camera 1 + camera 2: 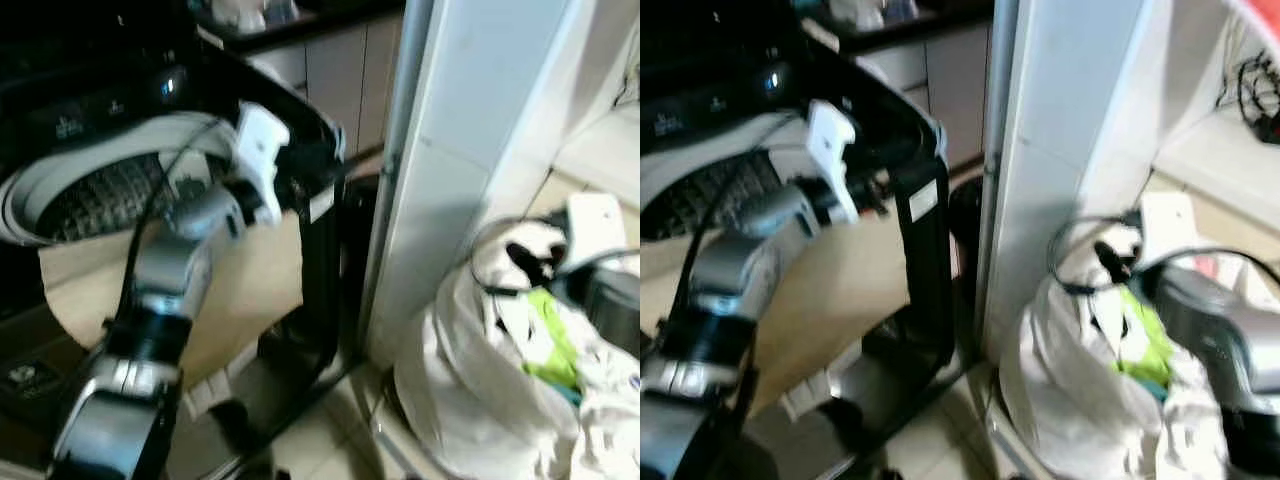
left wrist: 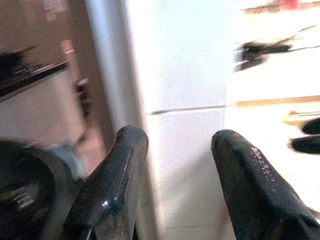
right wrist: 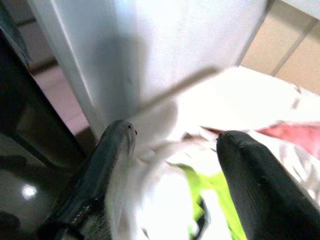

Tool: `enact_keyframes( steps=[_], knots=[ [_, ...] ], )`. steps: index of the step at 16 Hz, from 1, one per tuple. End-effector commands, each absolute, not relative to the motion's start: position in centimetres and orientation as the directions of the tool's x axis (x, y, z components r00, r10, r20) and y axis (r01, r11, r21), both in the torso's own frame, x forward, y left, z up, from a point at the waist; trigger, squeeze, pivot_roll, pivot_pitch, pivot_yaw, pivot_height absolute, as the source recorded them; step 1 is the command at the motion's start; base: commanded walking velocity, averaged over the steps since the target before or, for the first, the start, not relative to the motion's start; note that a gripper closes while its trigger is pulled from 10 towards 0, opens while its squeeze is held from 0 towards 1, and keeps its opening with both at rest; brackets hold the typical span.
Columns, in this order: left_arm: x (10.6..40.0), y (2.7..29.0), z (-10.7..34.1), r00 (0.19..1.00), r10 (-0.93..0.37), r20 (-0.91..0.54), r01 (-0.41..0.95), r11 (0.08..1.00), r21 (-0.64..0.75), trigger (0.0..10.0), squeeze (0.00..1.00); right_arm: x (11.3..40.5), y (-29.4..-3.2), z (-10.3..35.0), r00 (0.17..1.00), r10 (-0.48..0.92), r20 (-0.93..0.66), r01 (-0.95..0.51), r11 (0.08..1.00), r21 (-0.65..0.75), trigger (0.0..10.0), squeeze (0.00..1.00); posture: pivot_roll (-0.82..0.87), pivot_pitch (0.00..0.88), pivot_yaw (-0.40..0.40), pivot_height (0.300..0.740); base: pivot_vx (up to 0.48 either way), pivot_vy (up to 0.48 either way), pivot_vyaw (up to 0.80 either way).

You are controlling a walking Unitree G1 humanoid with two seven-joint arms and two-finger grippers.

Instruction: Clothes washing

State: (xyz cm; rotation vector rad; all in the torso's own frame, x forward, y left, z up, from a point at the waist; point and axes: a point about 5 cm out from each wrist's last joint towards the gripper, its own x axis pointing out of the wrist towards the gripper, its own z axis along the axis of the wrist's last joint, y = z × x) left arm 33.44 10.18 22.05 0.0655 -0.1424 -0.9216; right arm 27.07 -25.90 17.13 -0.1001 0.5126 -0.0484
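While blurred by motion: black top-loading washing machine (image 1: 300, 190) at left, drum (image 1: 100, 195) open. White pillar (image 1: 450, 150) between machine and white laundry bag (image 1: 470, 380) on the tiled floor (image 1: 320, 440), green garment (image 1: 550, 340) inside. Left gripper (image 2: 175, 190) raised beside the drum rim, fingers (image 2: 115, 185) wide, empty. Right gripper (image 3: 175, 185) over the bag, fingers (image 3: 255, 185) spread, gripping nothing.

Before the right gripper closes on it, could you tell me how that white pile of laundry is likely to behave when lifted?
The white laundry pile looks crumpled and slack, so it would probably droop and trail. A green piece lies tangled in it and may come along. The right gripper is open above it; a shallow pinch might catch a single layer.
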Motion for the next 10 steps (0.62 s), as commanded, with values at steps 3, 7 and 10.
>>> enact_keyframes(
  steps=[3,7,10],
  knots=[
    [30.7,8.8,20.6,0.477,-0.879,0.008,0.870,0.473,0.137,10.0,0.00,26.5,-27.8,16.4,0.851,-0.045,-0.523,-0.011,0.995,-0.104,10.0,1.00,-0.14,0.000,0.077,0.740,0.000,0.000,0.00],
    [29.3,7.9,18.8,0.406,-0.908,-0.098,0.913,0.398,0.093,10.0,0.00,27.9,-28.2,15.5,0.851,0.049,-0.522,-0.075,0.997,-0.028,10.0,1.00,-0.15,0.000,0.085,0.740,0.000,0.000,0.00],
    [28.6,7.7,18.6,0.382,-0.918,-0.105,0.924,0.377,0.066,10.0,0.00,29.1,-28.6,12.0,0.795,0.055,-0.604,-0.095,0.995,-0.035,10.0,1.00,-0.14,0.000,0.084,0.740,0.000,0.000,0.00]
  ],
)
